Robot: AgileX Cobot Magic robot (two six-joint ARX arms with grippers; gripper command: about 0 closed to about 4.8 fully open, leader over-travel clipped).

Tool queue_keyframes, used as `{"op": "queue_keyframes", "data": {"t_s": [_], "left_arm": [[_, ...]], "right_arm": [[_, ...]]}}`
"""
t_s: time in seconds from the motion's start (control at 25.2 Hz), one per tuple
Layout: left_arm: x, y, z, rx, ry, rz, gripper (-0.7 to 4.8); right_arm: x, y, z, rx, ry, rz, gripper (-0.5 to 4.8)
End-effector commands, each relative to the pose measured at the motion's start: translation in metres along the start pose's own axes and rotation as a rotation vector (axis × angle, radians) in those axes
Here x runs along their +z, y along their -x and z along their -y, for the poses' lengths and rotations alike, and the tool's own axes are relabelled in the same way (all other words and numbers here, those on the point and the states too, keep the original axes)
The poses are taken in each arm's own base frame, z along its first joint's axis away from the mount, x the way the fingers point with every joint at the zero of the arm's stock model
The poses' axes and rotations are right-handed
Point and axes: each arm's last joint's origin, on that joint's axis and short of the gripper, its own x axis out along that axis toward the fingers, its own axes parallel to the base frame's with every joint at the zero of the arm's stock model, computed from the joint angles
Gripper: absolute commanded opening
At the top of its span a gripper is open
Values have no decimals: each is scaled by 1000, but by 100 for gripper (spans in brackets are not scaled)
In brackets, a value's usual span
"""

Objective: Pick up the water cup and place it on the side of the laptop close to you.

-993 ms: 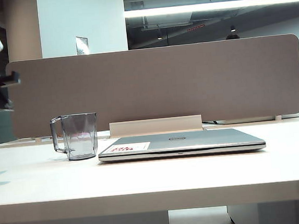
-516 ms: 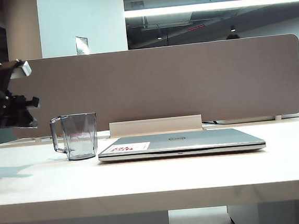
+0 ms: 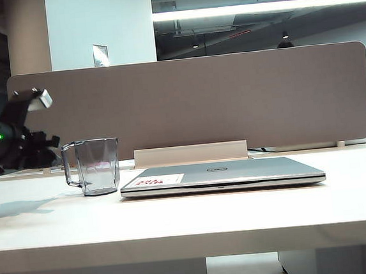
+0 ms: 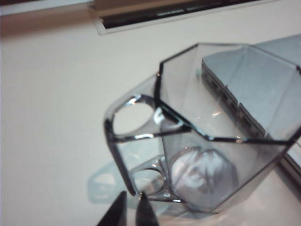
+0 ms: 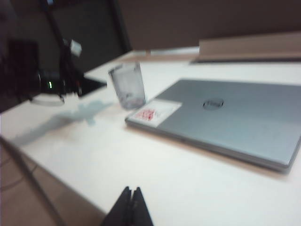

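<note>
The water cup [image 3: 98,166], clear grey with a loop handle on its left, stands upright on the table just left of the closed silver laptop [image 3: 237,171]. My left gripper [image 3: 54,144] hovers right beside the handle. In the left wrist view the cup [image 4: 221,141] fills the frame, and the left gripper [image 4: 132,200] has its dark fingers a narrow gap apart at the handle's lower corner, holding nothing. My right gripper [image 5: 131,192] is shut and empty above the table's near edge, facing the laptop [image 5: 225,117] and the cup [image 5: 127,85].
The white table [image 3: 190,216] ends at a grey partition [image 3: 193,104] behind the laptop, with a low white riser [image 3: 191,153] at its foot. The left arm [image 5: 59,84] shows dark beyond the cup in the right wrist view.
The left arm has come in from the left edge, lower and rightward, up to the cup's handle. Cup and laptop have not moved.
</note>
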Motion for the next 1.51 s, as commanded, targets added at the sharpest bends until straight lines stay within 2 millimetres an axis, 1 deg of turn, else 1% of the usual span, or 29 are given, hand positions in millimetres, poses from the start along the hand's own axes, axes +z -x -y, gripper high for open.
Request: {"op": "queue_keyframes", "data": {"t_s": [0.04, 0.12, 0.2, 0.24, 0.28, 0.4, 0.52, 0.75, 0.87, 0.99, 1.23, 1.31, 1.51], "left_arm": [[0, -7, 2, -12, -8, 5, 31], [-1, -12, 3, -13, -8, 0, 31], [-3, -16, 2, -13, -5, -5, 32], [-4, -17, 2, -13, -3, -6, 42], [-4, -18, 2, -13, -4, -5, 70], [-4, -19, 1, 5, -6, -5, 83], [0, -20, -2, 45, -9, 0, 84], [9, -26, -5, 54, -20, 33, 84], [6, -31, -5, 51, -20, 29, 83], [1, -36, -5, 51, -27, 49, 83], [-6, -43, -5, 55, -41, 88, 80], [-10, -48, -6, 55, -41, 88, 80], [-14, -56, -8, 53, -38, 81, 79]], "right_arm": [[11, 1, -1, -79, -21, 61, -3], [21, 4, -2, -137, -26, 78, -3], [30, 4, -4, -158, -23, 88, -3], [40, 4, -5, -164, -12, 86, -2], [48, 2, -6, -166, 0, 72, -2], [61, -4, -5, -173, -15, 43, -2], [75, -12, -2, -179, 2, 5, -2], [100, -32, 6, -165, -6, -30, -2], [105, -39, 9, -150, -14, -46, -2], [105, -47, 9, -124, -9, -46, -2], [98, -60, 3, -53, -18, -96, -2], [95, -65, -1, -21, 14, -114, -2], [93, -68, -3, -12, 25, -125, -2]]}}
